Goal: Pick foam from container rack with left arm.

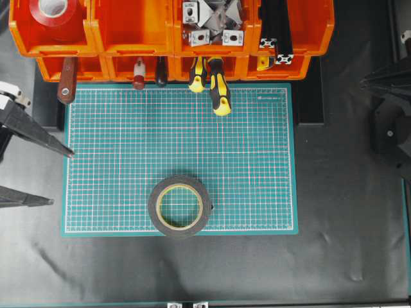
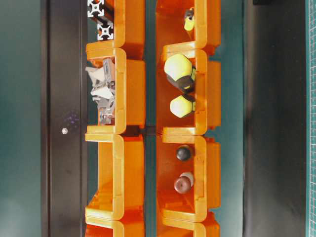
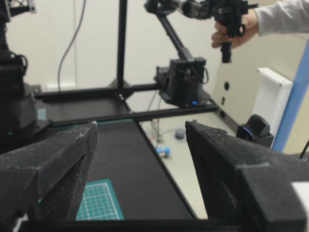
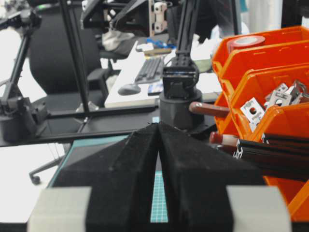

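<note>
1. Left end effector (image 1: 61, 178) hangs released, fingers spread, gripping nothing, at the mat's left edge.
2. Foam (image 1: 180, 205) lies flat on the green mat (image 1: 257, 160), beyond its fingertips, apart.
3. Container rack (image 1: 135, 38) stands farther off.
4. Right end effector (image 4: 159, 145) is clenched.

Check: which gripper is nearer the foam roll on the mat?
Left. The left gripper, open, sits at the mat's left edge, up-left of the foam. The right gripper, shut, is off the mat at the far right.
</note>
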`<state>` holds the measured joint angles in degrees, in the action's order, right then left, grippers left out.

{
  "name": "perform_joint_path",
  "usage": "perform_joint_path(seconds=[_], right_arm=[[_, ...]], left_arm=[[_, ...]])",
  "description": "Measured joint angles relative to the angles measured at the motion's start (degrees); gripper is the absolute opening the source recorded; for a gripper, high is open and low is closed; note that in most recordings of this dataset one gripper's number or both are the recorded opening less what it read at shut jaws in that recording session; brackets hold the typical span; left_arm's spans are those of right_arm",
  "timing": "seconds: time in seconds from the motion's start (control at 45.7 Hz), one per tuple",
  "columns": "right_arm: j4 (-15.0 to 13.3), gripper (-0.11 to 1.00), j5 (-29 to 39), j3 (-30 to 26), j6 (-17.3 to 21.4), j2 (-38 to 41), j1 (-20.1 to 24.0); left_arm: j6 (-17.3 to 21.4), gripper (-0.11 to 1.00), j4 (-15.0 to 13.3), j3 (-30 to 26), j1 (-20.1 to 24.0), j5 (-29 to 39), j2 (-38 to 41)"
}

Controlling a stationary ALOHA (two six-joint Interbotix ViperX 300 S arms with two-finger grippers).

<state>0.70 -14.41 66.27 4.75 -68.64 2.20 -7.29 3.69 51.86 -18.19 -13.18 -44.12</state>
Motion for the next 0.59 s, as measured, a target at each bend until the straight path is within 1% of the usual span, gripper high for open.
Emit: perform_joint_path(seconds=[0.284, 0.591], right_arm=[[0.0, -0.01, 0.2, 0.0, 0.0, 0.0, 0.0], [0.1, -0.01, 1.4, 0.0, 0.2, -0.1, 0.0]], left_arm=[[0.0, 0.71, 0.1, 0.4, 0.0, 0.1, 0.2], [-0.4, 0.71, 0.1, 2.5, -0.1, -0.5, -0.7]])
